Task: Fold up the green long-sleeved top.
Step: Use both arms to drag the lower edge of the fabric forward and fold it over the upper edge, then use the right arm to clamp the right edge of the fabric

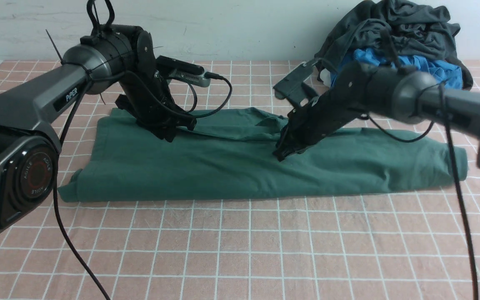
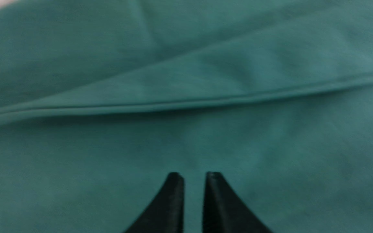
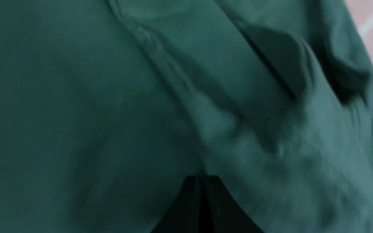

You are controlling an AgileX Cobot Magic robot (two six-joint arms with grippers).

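Across the worktop (image 1: 240,250), the green top (image 1: 223,171) lies under the left end effector (image 2: 194,178), slightly parted, empty, and the right end effector (image 3: 202,179), closed, empty.

The top (image 1: 231,166) is showing soft, matt cloth, its surface smooth with shallow creases. Behind the top's right part, the dark garment (image 1: 415,31) is looking like matt, rumpled cloth, and the blue garment (image 1: 427,68) is showing brighter wrinkled cloth. Left of the top, the left arm (image 1: 27,100) is showing smooth grey casing, its round joint cap (image 1: 36,173) gleaming like glossy black plastic.
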